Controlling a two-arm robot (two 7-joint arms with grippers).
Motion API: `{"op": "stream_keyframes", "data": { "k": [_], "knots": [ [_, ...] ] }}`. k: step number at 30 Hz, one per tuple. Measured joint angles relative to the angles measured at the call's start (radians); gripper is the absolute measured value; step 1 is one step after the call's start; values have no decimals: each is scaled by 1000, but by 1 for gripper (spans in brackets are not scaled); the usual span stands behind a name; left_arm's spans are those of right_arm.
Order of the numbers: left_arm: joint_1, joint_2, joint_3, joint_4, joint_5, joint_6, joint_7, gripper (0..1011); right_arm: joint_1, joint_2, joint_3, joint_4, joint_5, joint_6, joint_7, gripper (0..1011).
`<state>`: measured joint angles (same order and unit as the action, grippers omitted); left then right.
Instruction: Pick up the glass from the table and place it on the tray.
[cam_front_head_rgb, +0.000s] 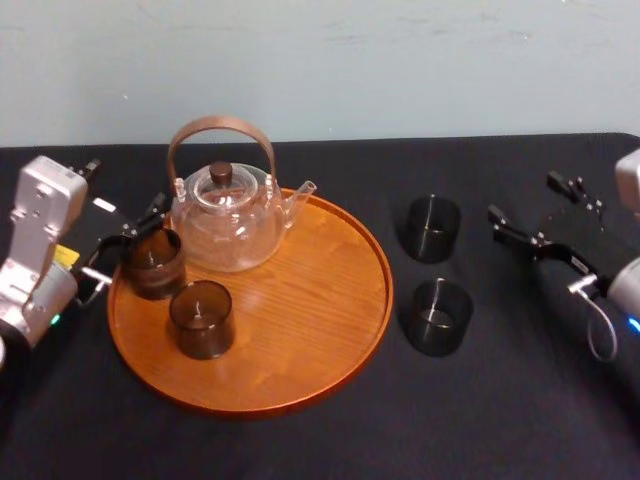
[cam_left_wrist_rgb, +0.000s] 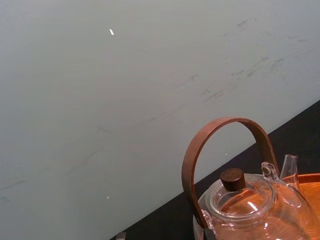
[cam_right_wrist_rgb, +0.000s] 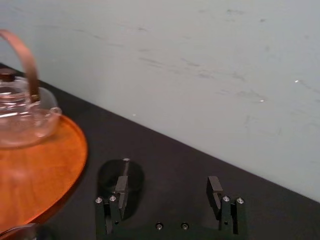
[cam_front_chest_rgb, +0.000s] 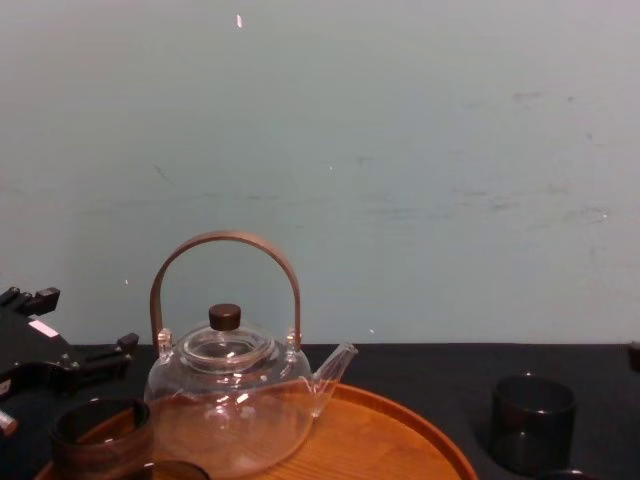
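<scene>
Head view: on the tray, a teapot sits at 11 o'clock and a front glass at 8. The left gripper is at the 9 o'clock glass; I cannot tell its grip. Two table glasses stand at the tray's 3 o'clock on the table.

Right wrist view: the right gripper is spread apart, with the far glass just ahead.

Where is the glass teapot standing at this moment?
In the head view, the glass teapot stands on the far left part of the tray, beside the dark glass at the tray's left rim, spout toward the robot's right.
</scene>
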<state>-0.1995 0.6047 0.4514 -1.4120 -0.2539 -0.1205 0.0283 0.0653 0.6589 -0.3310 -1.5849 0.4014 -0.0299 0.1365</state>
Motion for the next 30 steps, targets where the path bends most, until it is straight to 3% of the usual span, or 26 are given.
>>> {"op": "stream_keyframes", "data": {
  "k": [4,12,21,30],
  "knots": [
    [0,0,0,0,0,0,0,1001,-36,25,19,-39,23,15,31,1002],
    [0,0,0,0,0,0,0,1001,-132,109,61,-125,59,32,138,1002],
    [0,0,0,0,0,0,0,1001,-178,168,76,-149,66,20,251,1002],
    [0,0,0,0,0,0,0,1001,-189,195,74,-150,54,-1,353,1002]
  ]
}}
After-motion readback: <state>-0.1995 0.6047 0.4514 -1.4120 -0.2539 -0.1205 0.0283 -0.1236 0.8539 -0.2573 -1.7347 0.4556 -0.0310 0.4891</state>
